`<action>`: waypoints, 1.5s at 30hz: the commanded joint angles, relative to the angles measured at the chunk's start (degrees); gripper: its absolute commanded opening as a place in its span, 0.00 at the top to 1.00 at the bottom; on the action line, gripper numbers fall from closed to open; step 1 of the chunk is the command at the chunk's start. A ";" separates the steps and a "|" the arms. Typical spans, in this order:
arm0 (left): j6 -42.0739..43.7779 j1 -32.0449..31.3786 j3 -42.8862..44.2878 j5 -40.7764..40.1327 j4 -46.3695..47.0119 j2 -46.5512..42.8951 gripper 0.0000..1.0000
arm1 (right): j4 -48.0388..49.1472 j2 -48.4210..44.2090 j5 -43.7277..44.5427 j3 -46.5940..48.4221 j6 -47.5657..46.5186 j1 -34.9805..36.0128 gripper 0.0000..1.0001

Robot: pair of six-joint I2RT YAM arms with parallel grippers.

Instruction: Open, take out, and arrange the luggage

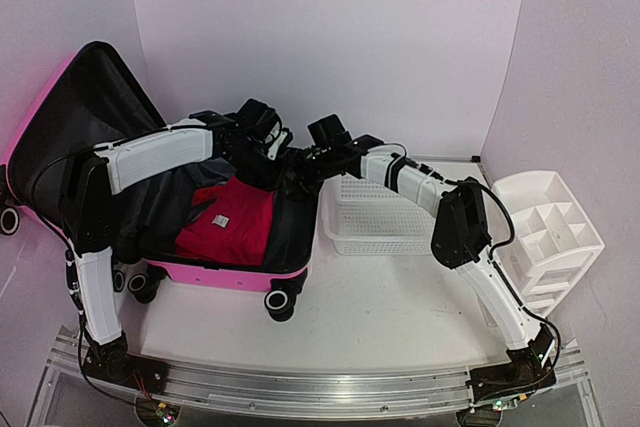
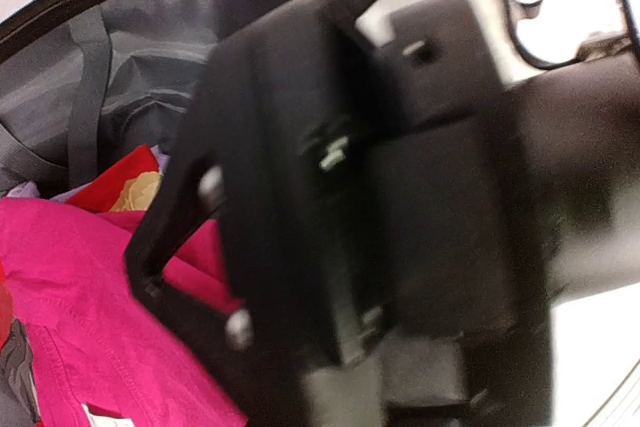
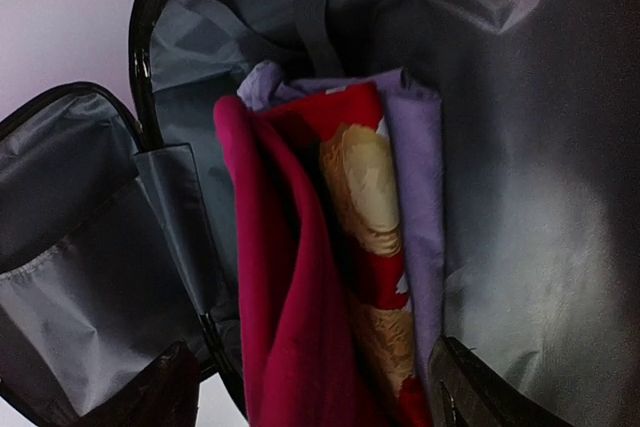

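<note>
One luggage (image 1: 235, 274), pink, at table left, lid open and leaning against left wall, black lining showing. Inside lower half: three folded garments side by side, crimson garment (image 3: 285, 327), red cream-patterned garment (image 3: 365, 207), lilac garment (image 3: 420, 177).

One white mesh basket (image 1: 380, 242) just right of luggage. One white drawer organizer (image 1: 550, 227) at far right, several compartments.

Two arms, both reaching over open luggage. Left gripper (image 1: 268, 147): jaws together, grip on anything not discernible. Right gripper (image 3: 320, 392): jaws wide apart, straddling garment stack.
</note>
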 commanded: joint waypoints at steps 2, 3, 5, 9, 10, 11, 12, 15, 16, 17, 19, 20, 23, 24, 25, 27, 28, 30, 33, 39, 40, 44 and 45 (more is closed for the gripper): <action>1.59 -0.82 -1.24 2.57 4.04 -4.48 1.00 | 3.10 2.16 -1.62 3.73 2.86 0.84 0.23; 1.69 -0.97 -1.39 2.75 4.15 -4.58 1.00 | 3.37 2.51 -1.87 3.87 3.30 0.90 0.25; 1.94 -1.24 -1.73 3.12 4.36 -4.75 1.00 | 3.72 3.33 -2.17 4.38 3.68 1.08 0.27; 2.62 -2.13 -2.09 4.16 4.66 -5.01 1.00 | 4.01 4.65 -2.90 5.57 3.96 1.24 0.31; 2.76 -2.35 -2.04 4.27 4.79 -5.08 1.00 | 4.14 5.08 -3.45 6.07 3.89 1.28 0.31; 2.89 -2.55 -2.10 4.45 4.87 -5.11 1.00 | 4.28 5.41 -4.09 6.53 3.85 1.36 0.31; 2.95 -2.77 -2.19 4.47 4.90 -5.15 1.00 | 4.61 5.64 -4.75 6.52 3.66 1.33 0.31; 3.08 -3.26 -2.51 4.74 4.99 -5.27 1.00 | 5.52 5.77 -6.16 6.54 2.18 1.37 0.30; 3.14 -3.43 -2.67 4.74 4.99 -5.30 1.00 | 5.57 5.71 -6.35 6.40 1.59 1.36 0.30; 3.08 -3.58 -2.74 4.86 5.02 -5.35 1.00 | 5.64 5.61 -6.53 6.23 0.98 1.32 0.29; 3.05 -3.86 -3.10 5.13 5.07 -5.67 1.00 | 5.78 5.51 -6.68 5.86 0.36 1.29 0.29; 3.01 -4.02 -3.31 5.20 5.08 -5.83 1.00 | 6.02 5.62 -6.89 5.81 0.30 1.28 0.29; 2.99 -4.57 -3.97 5.27 5.15 -6.51 1.00 | 6.79 5.86 -7.42 5.72 0.00 1.28 0.32; 3.02 -4.75 -4.10 5.25 5.24 -6.73 1.00 | 7.10 5.86 -7.34 5.53 -0.14 1.28 0.33; 3.05 -4.86 -4.33 5.20 5.25 -6.94 1.00 | 7.34 5.90 -7.32 5.43 -0.13 1.25 0.35; 3.02 -5.04 -4.73 5.10 5.35 -7.27 1.00 | 8.18 6.22 -7.33 5.28 0.24 1.12 0.40; 2.99 -5.09 -4.96 5.02 5.36 -7.37 1.00 | 8.47 6.36 -7.32 5.31 0.57 1.08 0.43; 2.86 -5.13 -5.21 5.12 5.49 -7.48 1.00 | 9.44 6.76 -7.38 5.44 1.23 1.02 0.47; 2.71 -5.27 -5.45 5.16 5.65 -7.58 1.00 | 10.14 7.09 -7.13 5.44 1.03 1.02 0.57; 2.61 -5.45 -5.97 5.18 5.79 -7.90 1.00 | 10.50 7.81 -5.88 6.14 0.20 0.93 0.76; 2.56 -5.41 -6.17 5.18 5.79 -7.98 1.00 | 10.54 7.87 -5.72 6.25 -0.07 0.86 0.79; 2.76 -5.44 -7.10 5.95 5.99 -8.74 0.99 | 10.50 7.59 -5.39 6.78 -2.45 0.85 0.94; 2.79 -5.41 -7.35 5.96 5.96 -9.12 0.96 | 10.50 7.43 -5.45 6.82 -2.95 0.92 1.00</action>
